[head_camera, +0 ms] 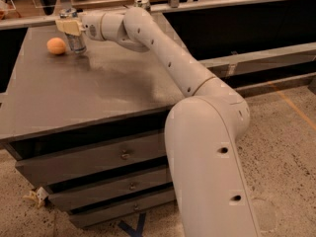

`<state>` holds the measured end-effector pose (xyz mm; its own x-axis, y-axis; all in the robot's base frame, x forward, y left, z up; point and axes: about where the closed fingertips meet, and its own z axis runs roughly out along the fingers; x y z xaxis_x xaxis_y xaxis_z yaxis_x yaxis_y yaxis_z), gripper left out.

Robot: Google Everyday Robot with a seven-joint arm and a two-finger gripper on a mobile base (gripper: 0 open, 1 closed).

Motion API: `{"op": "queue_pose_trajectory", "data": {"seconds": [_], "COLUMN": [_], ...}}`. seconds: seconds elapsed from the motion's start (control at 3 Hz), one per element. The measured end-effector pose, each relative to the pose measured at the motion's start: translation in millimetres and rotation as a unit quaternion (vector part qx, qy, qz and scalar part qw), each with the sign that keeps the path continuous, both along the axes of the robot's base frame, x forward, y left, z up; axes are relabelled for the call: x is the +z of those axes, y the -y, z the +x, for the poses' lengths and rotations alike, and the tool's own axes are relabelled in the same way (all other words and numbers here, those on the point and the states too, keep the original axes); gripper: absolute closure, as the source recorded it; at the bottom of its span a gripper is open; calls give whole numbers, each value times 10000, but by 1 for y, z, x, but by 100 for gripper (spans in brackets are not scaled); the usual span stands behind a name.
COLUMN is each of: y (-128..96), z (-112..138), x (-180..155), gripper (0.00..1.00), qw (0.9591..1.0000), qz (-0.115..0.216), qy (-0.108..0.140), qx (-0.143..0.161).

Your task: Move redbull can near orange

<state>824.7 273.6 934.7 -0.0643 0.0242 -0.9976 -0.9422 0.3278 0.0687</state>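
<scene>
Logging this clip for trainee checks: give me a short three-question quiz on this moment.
1. True or false: the gripper is over the far left part of the table, fingers closed on the redbull can.
2. Where is the orange? A) on the tabletop, just left of the can in the picture B) in a drawer C) on the floor
3. Fill in: below the tabletop, the front shows three ____.
Key: 1 true; 2 A; 3 drawers.
</scene>
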Motion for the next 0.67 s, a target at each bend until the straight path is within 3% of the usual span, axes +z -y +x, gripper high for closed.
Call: {"op": "queue_pose_trajectory", "data": {"seconds": [0.67], "y": [-8], "z": [2], "x": [-7], "gripper": [100], "qw": [9998], "qz": [18], "qy": [64], "qx": [-169]}}
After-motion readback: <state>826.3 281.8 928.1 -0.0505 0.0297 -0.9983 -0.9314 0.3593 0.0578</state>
